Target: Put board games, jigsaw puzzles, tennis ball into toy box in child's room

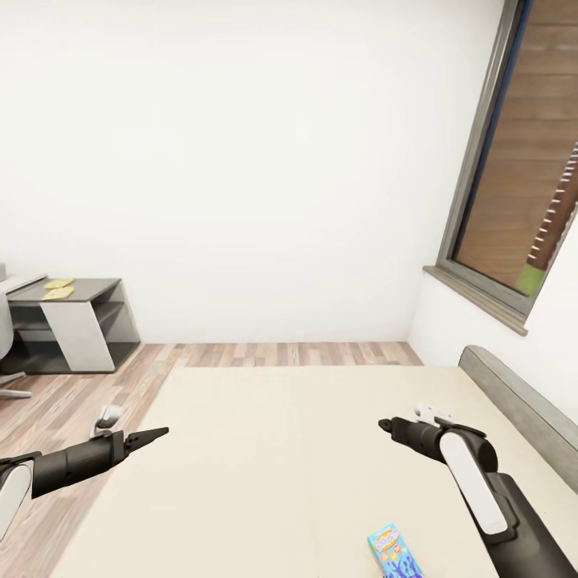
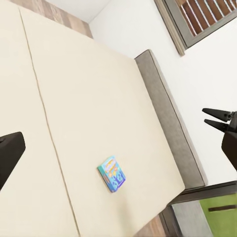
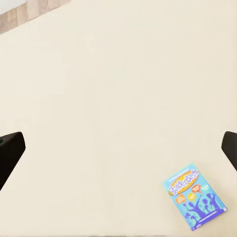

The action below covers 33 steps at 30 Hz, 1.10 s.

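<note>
A small blue cartoon-printed board game (image 1: 393,552) lies flat on the cream bed (image 1: 281,449), near its front edge; it also appears in the wrist views (image 2: 112,174) (image 3: 194,197). My right gripper (image 1: 384,424) hovers open above the bed, up and a little left of that box, its fingers (image 3: 10,148) spread wide. Over the bed's left edge my left gripper (image 1: 160,433) is open and holds nothing. Two jigsaw puzzles (image 1: 59,288) lie on the table (image 1: 96,291) at the far left. The toy box and the tennis ball are out of view.
A grey headboard (image 1: 522,401) runs along the bed's right side under a window (image 1: 522,201). Wood-plank floor (image 1: 72,401) separates bed and table. A chair (image 1: 6,337) stands at the left edge.
</note>
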Motion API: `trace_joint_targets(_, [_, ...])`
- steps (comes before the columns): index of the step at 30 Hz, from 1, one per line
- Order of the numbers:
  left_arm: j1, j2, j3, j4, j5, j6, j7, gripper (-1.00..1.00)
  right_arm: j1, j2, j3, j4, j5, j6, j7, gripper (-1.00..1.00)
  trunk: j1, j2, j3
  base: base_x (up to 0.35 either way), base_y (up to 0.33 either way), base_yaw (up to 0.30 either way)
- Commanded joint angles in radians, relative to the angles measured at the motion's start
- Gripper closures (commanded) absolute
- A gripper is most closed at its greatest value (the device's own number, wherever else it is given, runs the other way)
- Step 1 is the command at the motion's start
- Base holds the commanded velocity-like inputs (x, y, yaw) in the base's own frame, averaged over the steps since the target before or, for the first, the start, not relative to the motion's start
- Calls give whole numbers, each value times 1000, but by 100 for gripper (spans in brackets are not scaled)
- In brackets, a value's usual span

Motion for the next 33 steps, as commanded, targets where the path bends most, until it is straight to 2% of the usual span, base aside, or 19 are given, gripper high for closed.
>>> trace_joint_targets(1, [-1,0,1,0,-2,4,-4,-100,-1,-1,11,-1,-9,1,-11,-100,1,-3,-4,0,0,0])
trace_joint_targets(3, [-1,0,1,0,-2,4,-4,-100,-1,-1,35,-2,-7,-2,-13,-100,1,-3,-7,0,0,0])
trace_joint_targets(9, [-1,0,1,0,-1,4,-4,-100,-2,-1,63,-2,-6,-5,-15,-100,1,-3,-11,0,0,11])
trace_joint_targets(19, [-1,1,1,0,-1,4,-5,-100,-2,-1,66,2,-7,-5,-11,-100,1,-3,-11,0,0,174])
trace_joint_targets(33, [-1,0,1,0,-1,4,-5,-100,-2,-1,66,5,-8,-5,-8,-100,1,-3,-11,0,0,14])
